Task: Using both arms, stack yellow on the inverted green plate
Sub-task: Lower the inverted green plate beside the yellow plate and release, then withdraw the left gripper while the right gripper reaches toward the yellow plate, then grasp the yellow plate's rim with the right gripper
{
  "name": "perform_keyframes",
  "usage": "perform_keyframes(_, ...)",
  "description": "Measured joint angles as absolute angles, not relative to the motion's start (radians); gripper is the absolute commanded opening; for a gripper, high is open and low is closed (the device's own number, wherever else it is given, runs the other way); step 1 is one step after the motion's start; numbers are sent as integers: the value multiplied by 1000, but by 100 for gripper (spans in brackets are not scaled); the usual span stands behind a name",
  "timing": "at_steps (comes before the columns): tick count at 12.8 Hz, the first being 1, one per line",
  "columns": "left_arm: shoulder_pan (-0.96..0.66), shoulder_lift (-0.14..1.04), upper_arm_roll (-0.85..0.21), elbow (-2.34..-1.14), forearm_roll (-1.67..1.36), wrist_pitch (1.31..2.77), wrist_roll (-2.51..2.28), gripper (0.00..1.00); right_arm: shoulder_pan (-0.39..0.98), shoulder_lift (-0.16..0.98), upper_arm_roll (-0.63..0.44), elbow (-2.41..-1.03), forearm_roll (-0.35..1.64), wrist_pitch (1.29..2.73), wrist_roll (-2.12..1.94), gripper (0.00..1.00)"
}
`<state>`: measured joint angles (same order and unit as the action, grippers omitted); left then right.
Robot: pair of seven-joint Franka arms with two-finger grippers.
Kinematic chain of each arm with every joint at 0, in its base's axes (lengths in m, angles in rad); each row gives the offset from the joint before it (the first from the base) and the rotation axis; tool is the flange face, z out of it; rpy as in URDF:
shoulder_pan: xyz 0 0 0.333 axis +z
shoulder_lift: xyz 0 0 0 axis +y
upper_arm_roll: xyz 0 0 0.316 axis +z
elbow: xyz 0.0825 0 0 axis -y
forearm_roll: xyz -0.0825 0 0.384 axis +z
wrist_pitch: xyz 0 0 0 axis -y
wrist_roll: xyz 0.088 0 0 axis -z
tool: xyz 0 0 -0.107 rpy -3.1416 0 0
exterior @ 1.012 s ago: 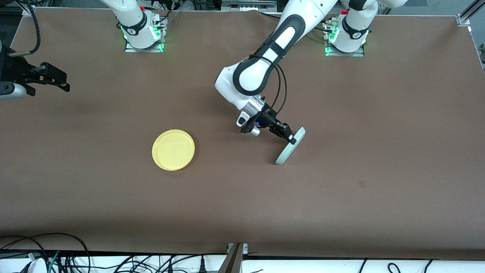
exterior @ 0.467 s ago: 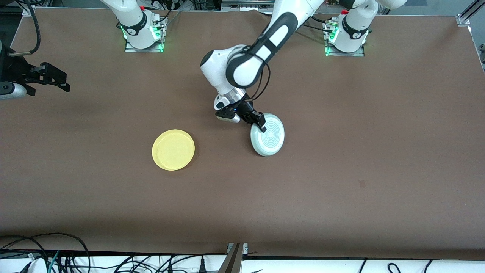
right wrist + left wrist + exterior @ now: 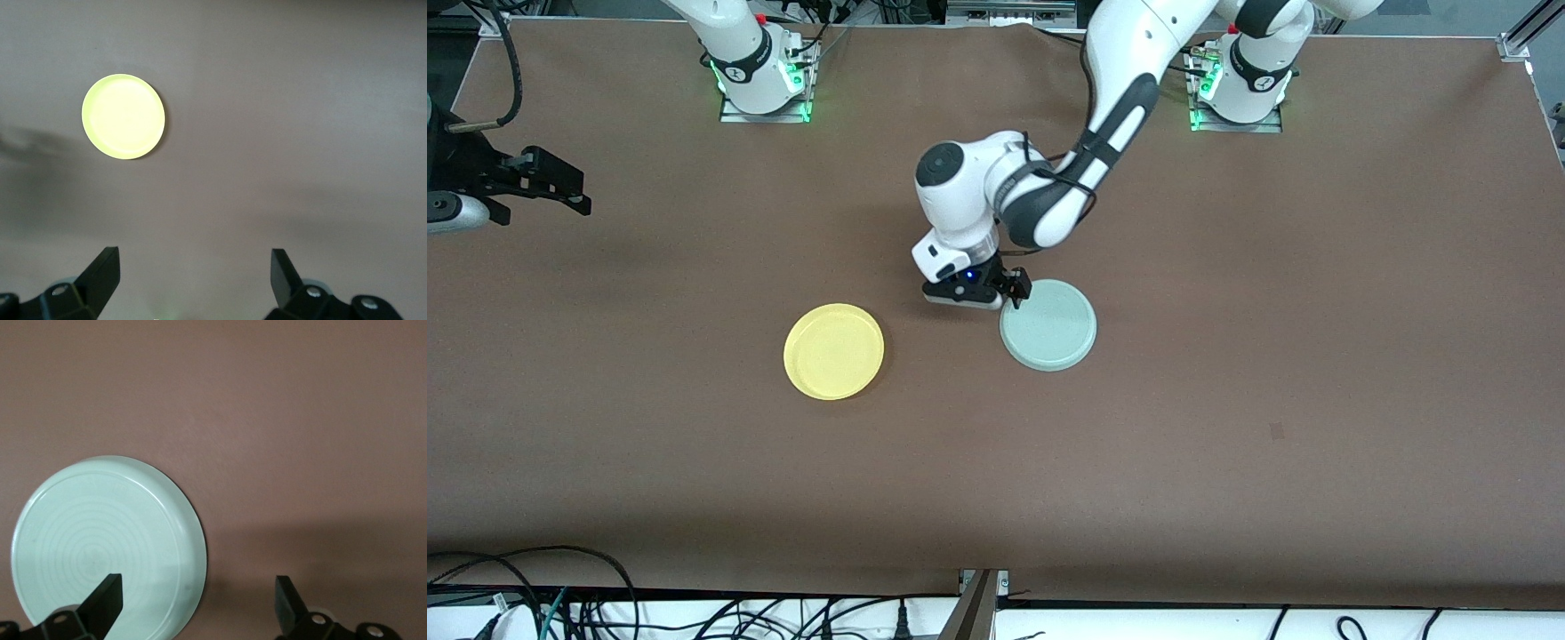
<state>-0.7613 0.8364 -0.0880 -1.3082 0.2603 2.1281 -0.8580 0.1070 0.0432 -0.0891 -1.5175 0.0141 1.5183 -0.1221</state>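
Since the green plate (image 3: 1048, 324) lies base-up near mid-table as a stand, the left gripper (image 3: 1009, 293) gapes empty at its rim; the yellow plate (image 3: 833, 350) sits beside it; the right gripper (image 3: 560, 188) waits open.

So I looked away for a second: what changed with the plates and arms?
The left hand turned the green plate from on edge to flat, base up, toward the yellow plate, and let go; it is open. The yellow plate and the waiting right hand stayed put.
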Motion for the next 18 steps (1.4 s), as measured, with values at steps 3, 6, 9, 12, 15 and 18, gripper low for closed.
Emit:
perform_keyframes(3,-627,787,-87,-1293,197,2110,-853,100,107,43,-88,-1517,14,1519,-122,100)
perform_keyframes(6,-490,683,-87,-1288,195,1956,-737,100,108,43,-87,-1517,14,1520,-122,100)
perform_keyframes(9,-366,589,-88,-1287,194,1830,-526,100,108,42,-87,-1517,14,1521,-122,100)
perform_keyframes(12,-250,492,-89,-1285,187,1709,-319,100,108,46,-84,-1517,14,1519,-124,100)
perform_keyframes(15,-161,397,-90,-1285,180,1568,-197,100,117,74,-77,-1519,22,1533,-123,100)
perform_keyframes(18,-88,305,-77,-1313,90,1535,-149,100,157,176,-73,-1570,52,1687,-102,100)
